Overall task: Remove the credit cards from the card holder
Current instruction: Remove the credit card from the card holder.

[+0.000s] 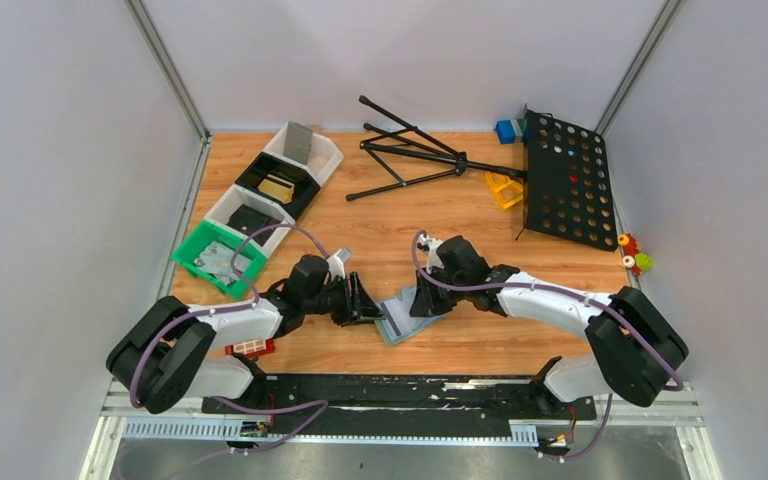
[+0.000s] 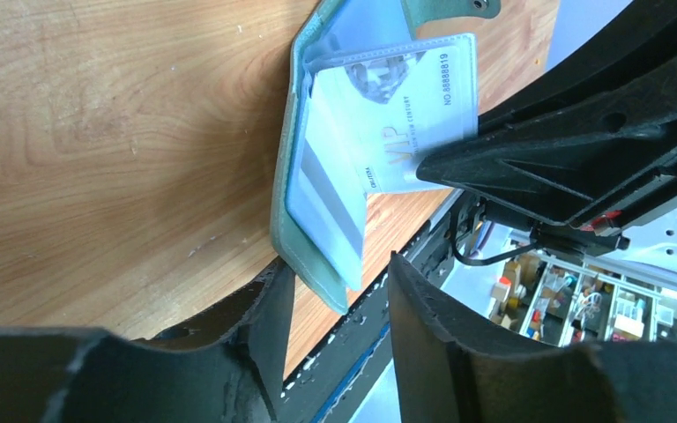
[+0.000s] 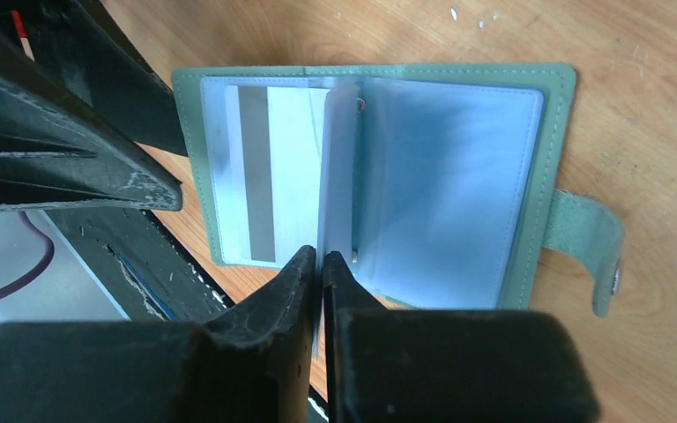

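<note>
The right gripper [image 3: 320, 267] pinches 1 floppy sleeve [image 3: 337, 167] of the light card holder [image 3: 560, 159]; the left gripper [image 2: 339, 269], open just before it, should probably take the stiff, slippery credit card [image 2: 397, 97] by its edge.

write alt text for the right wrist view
The right fingers pinch shut on an upright translucent sleeve at the middle of the open card holder, which lies on a wooden table. A card with a dark stripe sits in its left pocket.

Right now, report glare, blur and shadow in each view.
Top external: even light, soft shadows, card holder small. Left wrist: VIP card print sharp, own jaws dark and blurred. Right wrist: bluish sheen on the sleeve veils its contents.
</note>
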{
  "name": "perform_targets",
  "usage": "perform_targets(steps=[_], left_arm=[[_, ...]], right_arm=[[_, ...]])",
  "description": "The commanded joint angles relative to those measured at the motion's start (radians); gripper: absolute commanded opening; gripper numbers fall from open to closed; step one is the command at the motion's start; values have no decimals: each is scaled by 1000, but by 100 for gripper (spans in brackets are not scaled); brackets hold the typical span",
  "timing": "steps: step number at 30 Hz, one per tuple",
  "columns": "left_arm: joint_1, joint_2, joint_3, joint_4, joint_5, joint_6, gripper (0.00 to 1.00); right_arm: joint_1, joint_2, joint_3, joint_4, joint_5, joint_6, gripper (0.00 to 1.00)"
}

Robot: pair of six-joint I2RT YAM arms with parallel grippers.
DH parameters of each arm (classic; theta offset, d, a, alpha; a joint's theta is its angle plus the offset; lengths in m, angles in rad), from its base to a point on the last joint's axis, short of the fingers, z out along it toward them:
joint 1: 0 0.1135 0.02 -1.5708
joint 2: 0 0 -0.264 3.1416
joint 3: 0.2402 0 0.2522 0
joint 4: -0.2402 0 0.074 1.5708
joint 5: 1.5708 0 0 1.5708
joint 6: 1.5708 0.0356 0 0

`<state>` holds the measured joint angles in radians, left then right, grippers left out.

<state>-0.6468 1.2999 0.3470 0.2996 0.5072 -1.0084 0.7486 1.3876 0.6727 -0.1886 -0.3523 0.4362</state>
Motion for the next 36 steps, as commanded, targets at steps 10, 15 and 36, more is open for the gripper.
perform_targets(steps=[10,15,36], left_arm=[[-20,92,-69,334,0,-99,54],[-23,134,-94,447,-49,-112,47],[-28,169,-43,412,2,-60,0]], right_arm=[[-58,-3,-75,120,-103,92,0],[-127,-9,-120,195,-225,129,0],[-214,-146,-110,-73,-54,-26,57]])
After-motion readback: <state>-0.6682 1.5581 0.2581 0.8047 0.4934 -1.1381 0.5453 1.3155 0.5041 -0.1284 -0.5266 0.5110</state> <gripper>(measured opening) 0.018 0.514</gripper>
